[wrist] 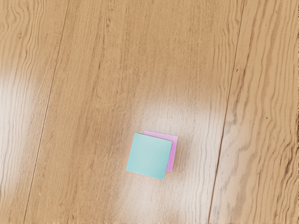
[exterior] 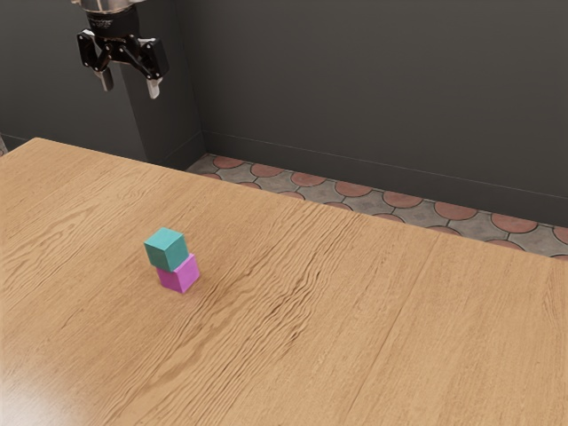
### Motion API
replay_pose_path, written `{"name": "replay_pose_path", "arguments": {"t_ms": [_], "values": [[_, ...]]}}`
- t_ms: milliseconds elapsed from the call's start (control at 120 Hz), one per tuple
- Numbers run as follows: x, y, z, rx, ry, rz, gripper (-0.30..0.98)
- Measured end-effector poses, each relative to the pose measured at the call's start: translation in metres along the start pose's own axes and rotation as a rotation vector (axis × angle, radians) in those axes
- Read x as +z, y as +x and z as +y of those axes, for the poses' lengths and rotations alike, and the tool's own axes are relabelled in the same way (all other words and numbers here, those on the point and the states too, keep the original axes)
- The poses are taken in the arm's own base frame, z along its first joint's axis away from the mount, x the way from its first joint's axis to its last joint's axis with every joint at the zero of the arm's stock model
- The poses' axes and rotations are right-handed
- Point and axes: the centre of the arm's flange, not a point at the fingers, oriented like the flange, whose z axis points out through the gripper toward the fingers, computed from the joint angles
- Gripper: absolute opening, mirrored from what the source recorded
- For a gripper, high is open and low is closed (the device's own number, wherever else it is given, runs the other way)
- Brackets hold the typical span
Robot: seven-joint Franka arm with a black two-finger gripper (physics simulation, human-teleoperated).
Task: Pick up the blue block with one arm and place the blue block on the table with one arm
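The step in hand looks to be the approach, with the pick-up not yet made. The claw (exterior: 130, 85) is open, its two fingers standing apart with nothing between them, high over the bench (exterior: 399, 337) and well apart from the blocks. The blue block (exterior: 166, 249), teal in its colouring, sits on top of a magenta block (exterior: 181, 274), set a little off-centre so that the lower one peeks out along two of its sides.

The next move calls for bringing the claw over the blue block, turning it to square up with two opposite faces, and lowering it only as far as the upper block, so that the magenta one is neither gripped nor knocked. A straight lift should follow, then a set-down on bare wood beside the magenta block. Because of the overhang, a sideways nudge could tip or slide the blue block off.

Most of the magenta block's top is hidden under the blue one, and how much of the two faces meets is hard to judge. The arm (exterior: 108, 4) is cut off at the exterior view's upper edge, and the bench runs out of the picture on the near side.
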Motion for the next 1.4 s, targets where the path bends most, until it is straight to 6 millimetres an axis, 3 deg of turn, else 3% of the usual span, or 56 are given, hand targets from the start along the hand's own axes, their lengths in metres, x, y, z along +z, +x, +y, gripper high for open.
{"name": "replay_pose_path", "arguments": {"t_ms": [142, 192, 233, 325, 442, 542, 600, 642, 700, 767, 875, 925, 967, 1042, 1083, 1142, 1200, 1292, 1400], "values": [[-0.008, -0.004, -0.002, 0.004, -0.003, 0.007, 0.69], [-0.085, -0.027, -0.001, 0.024, -0.022, 0.155, 0.69], [-0.138, -0.053, 0.016, 0.076, -0.041, 0.256, 0.69], [-0.197, -0.104, 0.052, 0.191, -0.082, 0.347, 0.69], [-0.212, -0.126, 0.077, 0.272, -0.097, 0.358, 0.69], [-0.198, -0.121, 0.09, 0.301, -0.078, 0.317, 0.69], [-0.176, -0.104, 0.088, 0.285, -0.053, 0.27, 0.68], [-0.146, -0.082, 0.078, 0.248, -0.028, 0.208, 0.68], [-0.091, -0.06, 0.045, 0.182, -0.009, 0.109, 0.68], [-0.039, -0.053, 0.006, 0.116, -0.007, 0.029, 0.69], [-0.001, -0.042, -0.051, -0.006, -0.005, 0.003, 0.69], [0.019, -0.03, -0.068, -0.05, 0.0, 0.001, 0.69], [0.036, -0.018, -0.064, -0.05, -0.006, -0.002, 0.69], [0.066, 0.002, -0.027, 0.0, -0.024, -0.003, 0.69], [0.086, 0.013, -0.018, 0.004, -0.023, -0.008, 0.68], [0.128, 0.032, -0.032, -0.036, -0.017, -0.036, 0.68], [0.182, 0.051, -0.051, -0.08, -0.021, -0.073, 0.68], [0.249, 0.068, -0.062, -0.106, -0.033, -0.108, 0.69], [0.292, 0.082, -0.063, -0.103, -0.073, -0.082, 0.69]]}}
